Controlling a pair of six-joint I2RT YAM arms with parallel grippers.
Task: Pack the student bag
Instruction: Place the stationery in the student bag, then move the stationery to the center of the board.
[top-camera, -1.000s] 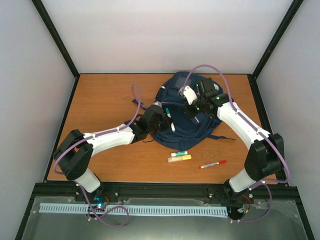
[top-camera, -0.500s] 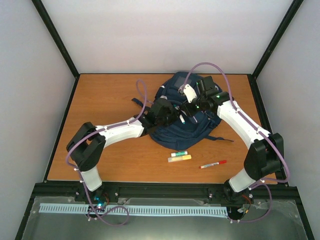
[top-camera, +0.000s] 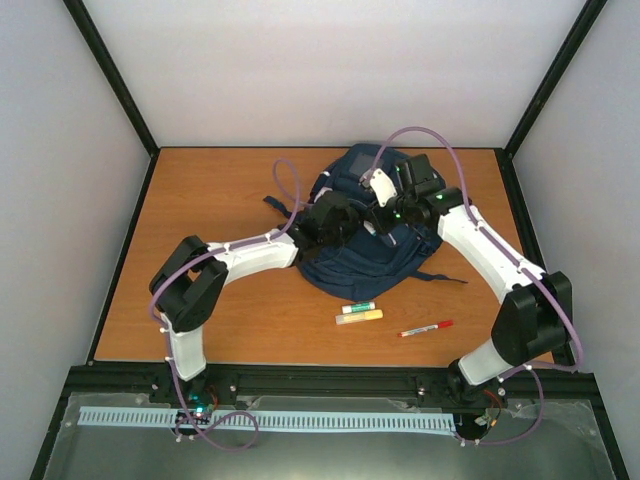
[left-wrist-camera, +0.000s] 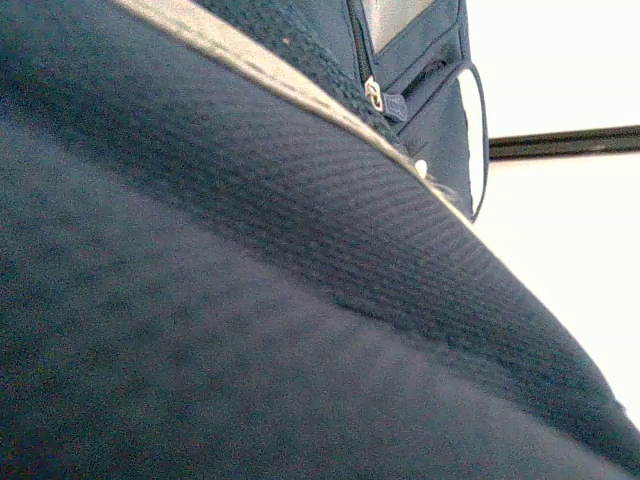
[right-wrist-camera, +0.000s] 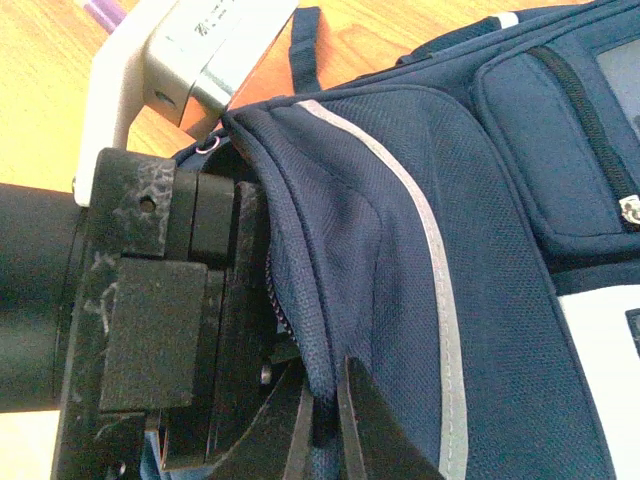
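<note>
Wooden worktop (top-camera: 210, 200) beneath everything; on it, under and around both claws, the student bag (top-camera: 360, 265), navy with thin pale stripes, slumped with its pocketed front upward and a dark strap trailing off on the left claw's side; by far the largest thing there. Mouth of the bag lifted into a fold right at the right claw (right-wrist-camera: 322, 430); jaws pinched fully together on that fabric edge, beside a run of zipper teeth. Left claw (top-camera: 338, 218) pushed into the same opening, just across the fold from the right claw, black body filling the gap; fingers out of sight, mostly navy weave in the left wrist view, so cannot tell how far apart or whether anything is held. Inside of the bag hidden; contents not to be made out. Well nearer the arm bases than either claw, off the bag: a green-capped stick (top-camera: 358, 307) just beside a yellow marker (top-camera: 359, 317); a thin red pen (top-camera: 426, 327) apart, on the right claw's side.
</note>
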